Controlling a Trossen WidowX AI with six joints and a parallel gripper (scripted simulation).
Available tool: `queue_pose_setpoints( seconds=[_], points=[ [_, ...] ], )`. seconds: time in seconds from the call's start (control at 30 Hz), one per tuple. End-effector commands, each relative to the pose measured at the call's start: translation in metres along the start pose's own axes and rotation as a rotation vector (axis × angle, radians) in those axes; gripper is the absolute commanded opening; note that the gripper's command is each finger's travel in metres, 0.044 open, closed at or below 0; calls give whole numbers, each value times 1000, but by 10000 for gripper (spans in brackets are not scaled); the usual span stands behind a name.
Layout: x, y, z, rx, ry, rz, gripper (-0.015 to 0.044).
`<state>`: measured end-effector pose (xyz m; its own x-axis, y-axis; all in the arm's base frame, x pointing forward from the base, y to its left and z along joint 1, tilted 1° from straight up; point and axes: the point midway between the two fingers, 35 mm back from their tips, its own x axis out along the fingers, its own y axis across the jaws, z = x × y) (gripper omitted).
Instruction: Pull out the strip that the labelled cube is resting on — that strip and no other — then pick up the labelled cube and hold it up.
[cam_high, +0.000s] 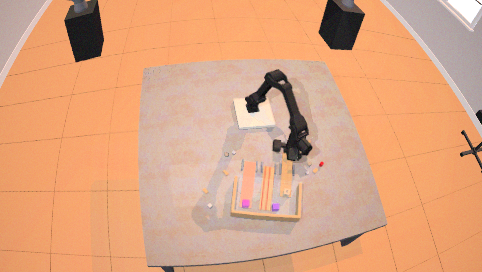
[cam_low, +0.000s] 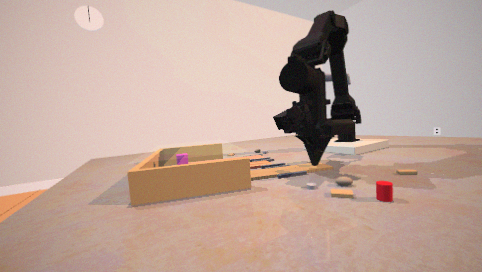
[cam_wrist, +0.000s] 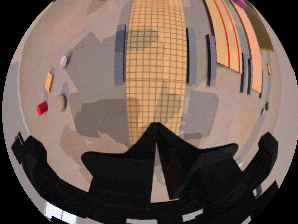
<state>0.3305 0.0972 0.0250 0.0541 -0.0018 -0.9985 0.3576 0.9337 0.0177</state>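
The pale labelled cube (cam_high: 287, 192) sits on the tray end of the gridded tan strip (cam_high: 286, 175) (cam_low: 280, 171) (cam_wrist: 155, 60), the rightmost strip in the top view. That strip runs out of the tray between dark rails. My gripper (cam_low: 315, 164) (cam_wrist: 154, 125) is shut, its tips down at the strip's outer part, with the strip's end held between the fingers. The red-striped strip (cam_high: 267, 187) (cam_wrist: 225, 40) lies in the middle and the salmon strip (cam_high: 248, 177) (cam_wrist: 252, 45) at the left. The labelled cube is out of the wrist view.
A magenta cube (cam_high: 245, 203) (cam_low: 182, 159) is at the salmon strip's tray end. A purple cube (cam_high: 275, 207) is beside the striped strip. The wooden tray (cam_high: 265, 216) (cam_low: 190, 182) has raised walls. A red cylinder (cam_high: 321, 164) (cam_low: 384, 191) (cam_wrist: 42, 108) and small bits lie beside the arm.
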Motion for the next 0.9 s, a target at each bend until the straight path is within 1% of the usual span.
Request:
queue_pose_setpoints(
  seconds=[0.0,0.87],
  points=[
    [5,-2,-11,0,17,-11,0],
    [5,-2,-51,0,20,-11,0]
  ],
)
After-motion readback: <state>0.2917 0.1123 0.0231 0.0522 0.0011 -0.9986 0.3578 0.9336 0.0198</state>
